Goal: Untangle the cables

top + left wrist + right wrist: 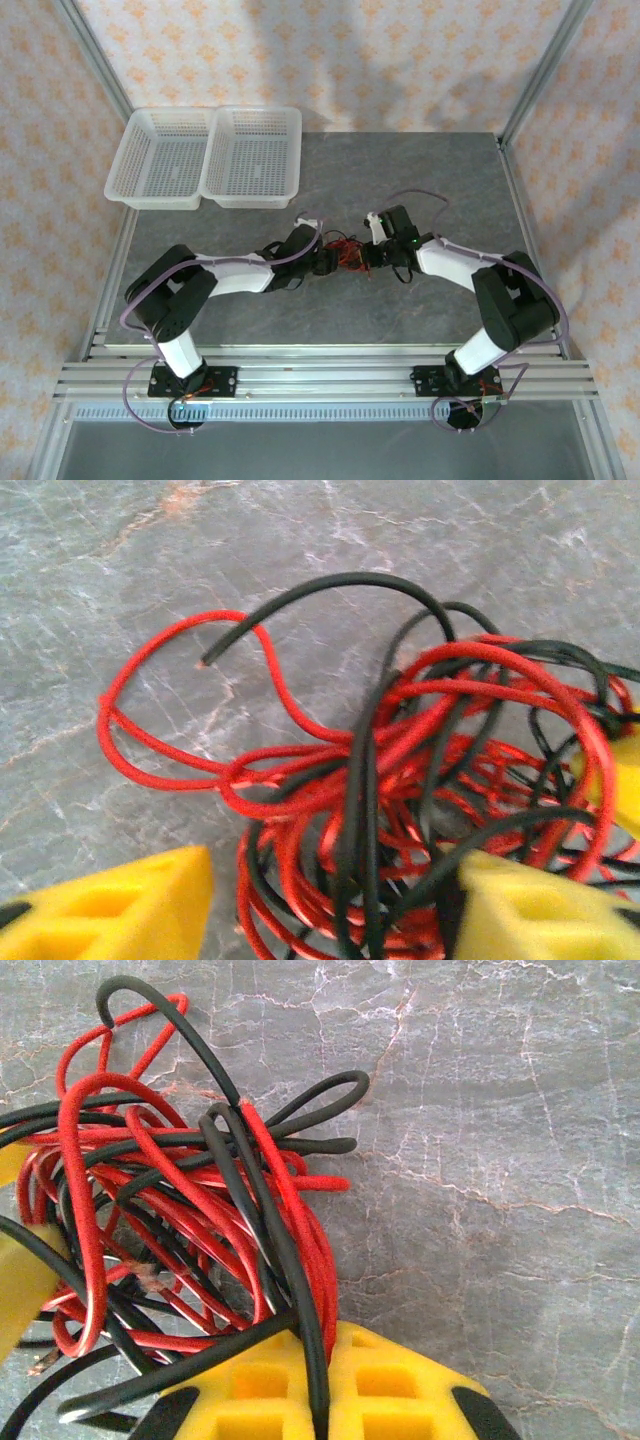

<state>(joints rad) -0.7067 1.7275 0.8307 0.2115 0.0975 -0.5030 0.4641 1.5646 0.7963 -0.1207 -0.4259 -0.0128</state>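
Observation:
The cables (345, 252) form one tangle of thin red and black wires at the middle of the grey table, between my two grippers. In the left wrist view the tangle (400, 770) spreads across the right half, with a red loop reaching left. My left gripper (335, 880) is open, its yellow fingers (130, 905) wide apart with several strands lying in the gap. My right gripper (335, 1345) is shut on a black wire and red strands of the tangle (190, 1210). From above, the left gripper (328, 262) and right gripper (372, 258) face each other closely.
Two white mesh baskets (160, 158) (252, 155) stand side by side at the back left. Bare grey marble table (420, 170) lies behind and to the right of the tangle. Aluminium rails (320, 375) run along the near edge, and frame posts rise at the back corners.

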